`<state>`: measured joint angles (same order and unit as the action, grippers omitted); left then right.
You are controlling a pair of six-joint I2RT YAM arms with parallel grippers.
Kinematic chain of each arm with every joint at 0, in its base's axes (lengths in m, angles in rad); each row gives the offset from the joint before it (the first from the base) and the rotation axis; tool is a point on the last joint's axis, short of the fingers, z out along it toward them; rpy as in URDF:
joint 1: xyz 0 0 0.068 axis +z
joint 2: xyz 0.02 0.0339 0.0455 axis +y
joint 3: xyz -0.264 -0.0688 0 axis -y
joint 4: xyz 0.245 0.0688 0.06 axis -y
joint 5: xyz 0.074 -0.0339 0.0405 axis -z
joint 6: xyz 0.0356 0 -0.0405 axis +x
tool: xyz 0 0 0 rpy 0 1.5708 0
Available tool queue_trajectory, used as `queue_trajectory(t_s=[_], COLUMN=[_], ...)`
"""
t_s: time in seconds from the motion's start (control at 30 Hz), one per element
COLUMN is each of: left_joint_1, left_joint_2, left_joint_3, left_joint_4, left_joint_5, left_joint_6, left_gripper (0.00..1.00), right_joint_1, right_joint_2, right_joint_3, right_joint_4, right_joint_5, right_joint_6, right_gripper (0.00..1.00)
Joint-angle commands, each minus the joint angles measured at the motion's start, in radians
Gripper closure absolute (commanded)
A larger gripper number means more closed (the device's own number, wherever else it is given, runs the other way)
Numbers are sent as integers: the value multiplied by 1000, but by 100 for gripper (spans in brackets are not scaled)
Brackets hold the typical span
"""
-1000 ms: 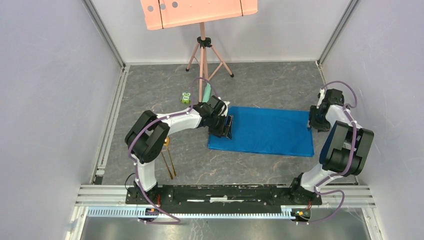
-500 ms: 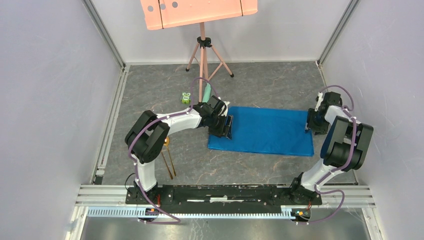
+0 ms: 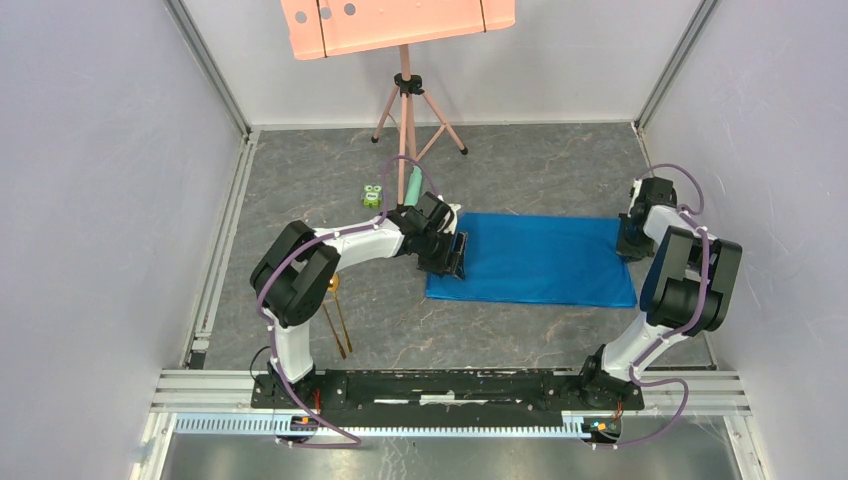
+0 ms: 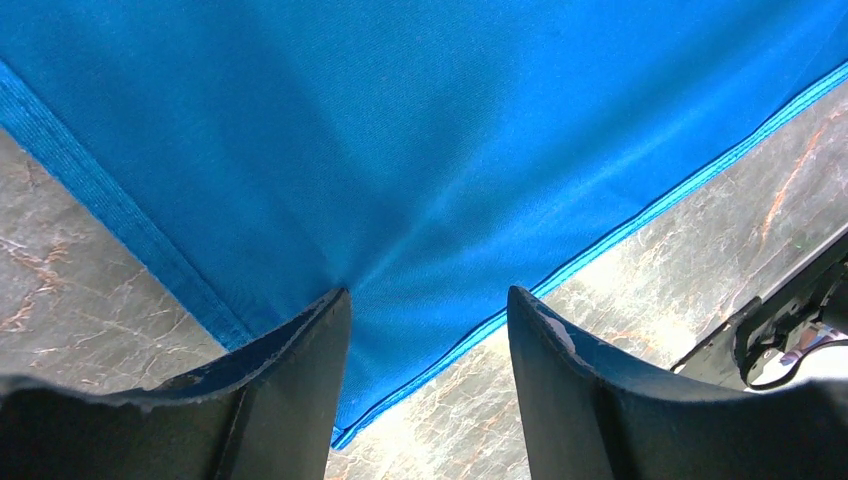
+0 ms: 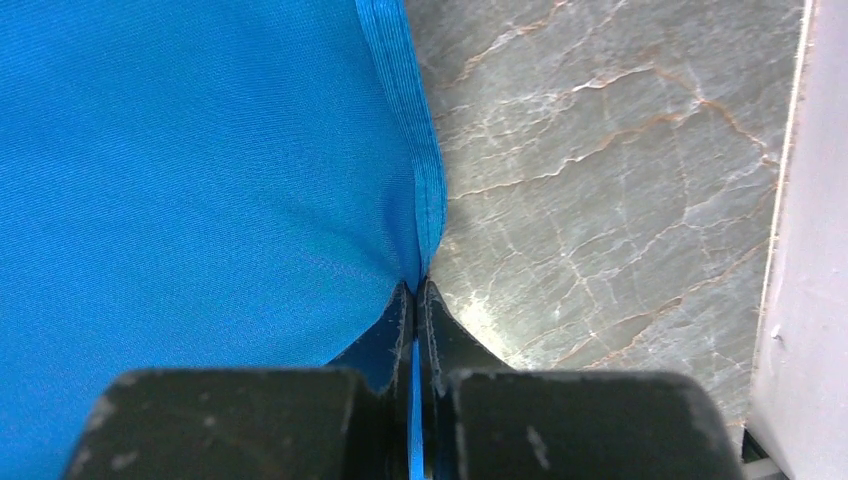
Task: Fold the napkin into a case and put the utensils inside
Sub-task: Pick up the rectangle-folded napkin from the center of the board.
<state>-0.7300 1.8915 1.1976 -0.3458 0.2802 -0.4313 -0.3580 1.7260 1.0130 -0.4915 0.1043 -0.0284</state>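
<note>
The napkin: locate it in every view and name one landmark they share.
Top external: the napkin lies flat at mid-table.
Left wrist: it fills the upper picture, its corner between the open left gripper fingers.
Right wrist: it fills the left side; the right gripper is shut on its hem.
Shared landmark: the grey marbled table.

— Where is the napkin [image 3: 530,262]?
— Flat on the surface [image 3: 540,170], middle right of the overhead frame.
— And the fork and spoon [image 3: 340,318]?
— Side by side at lower left, well apart from the napkin, beside the left arm [image 3: 300,275].
— Anything further back?
— A toy [image 3: 372,196] and a tube [image 3: 411,186], near each other, up-left of the napkin. A tripod [image 3: 405,95] stands behind them, top centre.
</note>
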Motion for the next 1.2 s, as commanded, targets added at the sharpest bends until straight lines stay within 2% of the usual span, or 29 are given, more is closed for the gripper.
queue_trajectory(t_s=[0.0, 0.27, 0.43, 0.57, 0.77, 0.87, 1.07, 1.17], left_joint_1=[-9, -68, -74, -70, -36, -6, 24, 34], left_joint_2=[7, 5, -91, -204, -354, -431, -535, -588], left_joint_3=[-13, 5, 0, 21, 27, 21, 28, 13], left_joint_4=[-49, -30, -13, -44, -93, -97, -112, -117], left_joint_5=[-6, 16, -1, -22, 3, -9, -106, -164], left_joint_6=[11, -27, -28, -2, 47, 82, 162, 200], left_gripper=[34, 34, 32, 30, 29, 29, 28, 28], right_joint_1=[-19, -31, -23, 34, 190, 318, 610, 709], right_joint_2=[33, -103, -177, -221, -267, -273, -233, -184], right_joint_3=[-32, -31, -40, -31, 0, 51, 143, 163], right_joint_4=[8, 45, 51, 17, -61, -136, -231, -231], right_joint_5=[133, 164, 158, 204, 233, 260, 201, 167], right_joint_6=[-30, -39, -39, -32, 5, 27, 126, 170], right_gripper=[99, 99, 99, 99, 99, 99, 99, 100])
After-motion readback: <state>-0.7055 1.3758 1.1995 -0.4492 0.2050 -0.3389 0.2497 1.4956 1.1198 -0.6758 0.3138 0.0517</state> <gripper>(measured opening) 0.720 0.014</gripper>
